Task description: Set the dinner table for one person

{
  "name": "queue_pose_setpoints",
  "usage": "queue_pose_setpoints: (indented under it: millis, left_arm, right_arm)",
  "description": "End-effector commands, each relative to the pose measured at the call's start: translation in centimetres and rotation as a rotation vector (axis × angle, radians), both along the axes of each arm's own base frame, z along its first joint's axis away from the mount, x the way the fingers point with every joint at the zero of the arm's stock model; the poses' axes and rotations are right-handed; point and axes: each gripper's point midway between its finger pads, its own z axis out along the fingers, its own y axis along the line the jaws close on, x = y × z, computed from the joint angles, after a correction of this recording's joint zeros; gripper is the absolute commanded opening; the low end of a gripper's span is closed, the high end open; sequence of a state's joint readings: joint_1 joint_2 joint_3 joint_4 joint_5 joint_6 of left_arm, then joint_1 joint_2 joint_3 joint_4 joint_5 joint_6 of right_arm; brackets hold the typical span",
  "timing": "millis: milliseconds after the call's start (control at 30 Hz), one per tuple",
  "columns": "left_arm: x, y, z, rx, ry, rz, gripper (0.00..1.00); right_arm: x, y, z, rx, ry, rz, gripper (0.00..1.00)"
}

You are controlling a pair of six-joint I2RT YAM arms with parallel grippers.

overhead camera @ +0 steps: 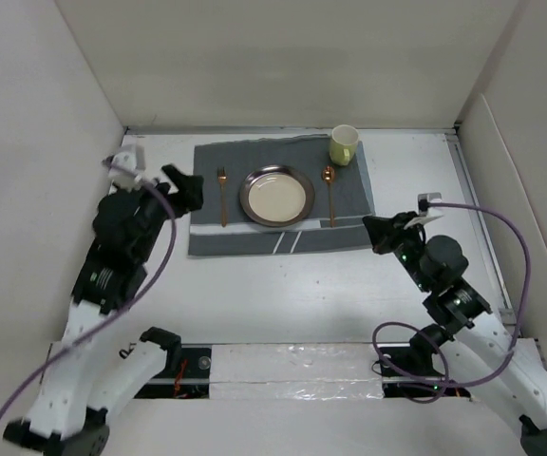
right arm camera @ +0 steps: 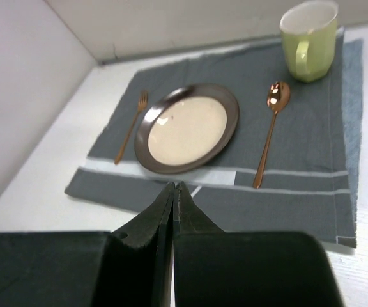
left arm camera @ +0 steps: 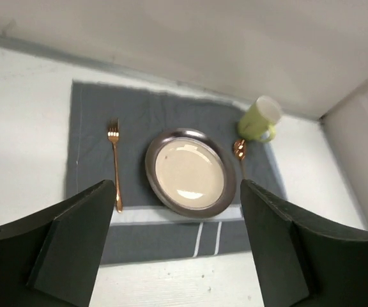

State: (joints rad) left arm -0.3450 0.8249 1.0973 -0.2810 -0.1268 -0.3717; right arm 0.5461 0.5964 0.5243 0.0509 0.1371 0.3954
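On the white dinner table (overhead camera: 283,285) lies a dark grey striped placemat (overhead camera: 354,204). On it are a cream plate with a dark rim (overhead camera: 276,195), a copper fork (overhead camera: 222,198) to its left, a copper spoon (overhead camera: 330,195) to its right and a yellow-green mug (overhead camera: 343,144) at the far right corner. All four show in both wrist views: plate (left arm camera: 189,173) (right arm camera: 188,128), fork (left arm camera: 115,164) (right arm camera: 130,126), spoon (left arm camera: 239,152) (right arm camera: 270,131), mug (left arm camera: 259,119) (right arm camera: 308,39). My left gripper (overhead camera: 184,190) is open and empty at the mat's left edge. My right gripper (overhead camera: 375,231) is shut and empty off the mat's near right corner.
Beige walls enclose the table on the far, left and right sides. A taped strip (overhead camera: 292,366) and the arm bases run along the near edge. A purple cable (overhead camera: 501,223) loops over the right arm.
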Motion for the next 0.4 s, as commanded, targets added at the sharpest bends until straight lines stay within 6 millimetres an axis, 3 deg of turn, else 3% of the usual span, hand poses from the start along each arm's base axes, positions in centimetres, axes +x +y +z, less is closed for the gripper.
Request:
queue_pose_setpoints:
  millis: [0,33,100,133,200,233,267,367]
  left_arm:
    - [-3.5,1.6,0.9,-0.044,-0.084,0.018,0.77]
    - [-5.8,2.9,2.1,-0.053,-0.15,0.046,0.84]
    - [-7.6,5.3,3.1,-0.057,-0.208,0.138,0.9]
    - [-9.2,6.3,3.6,-0.068,-0.242,0.16,0.92]
    - [-10.7,8.0,3.9,-0.079,-0.28,0.22,0.93]
    - [-11.0,8.2,3.8,-0.082,-0.285,0.227,0.93]
    - [-11.2,8.3,3.6,-0.091,-0.289,0.233,0.92]
    - [-10.8,7.8,1.9,-0.085,-0.257,0.211,0.94]
  right_arm:
    - [-1.3,-2.2,6.4,0.075,-0.149,-0.071,0.03]
    - [-2.6,-3.2,9.6,0.123,-0.205,-0.08,0.07]
    - [-3.9,-4.5,12.0,0.149,-0.241,-0.106,0.2]
    - [-4.9,-5.6,14.1,0.17,-0.27,-0.128,0.23]
    - [-6.1,-8.4,16.0,0.193,-0.28,-0.23,0.26]
    - [-6.1,-9.1,15.5,0.188,-0.262,-0.265,0.27]
    - [-6.7,-10.5,16.4,0.207,-0.277,-0.319,0.28]
    - [-6.4,-10.4,16.0,0.199,-0.282,-0.321,0.31]
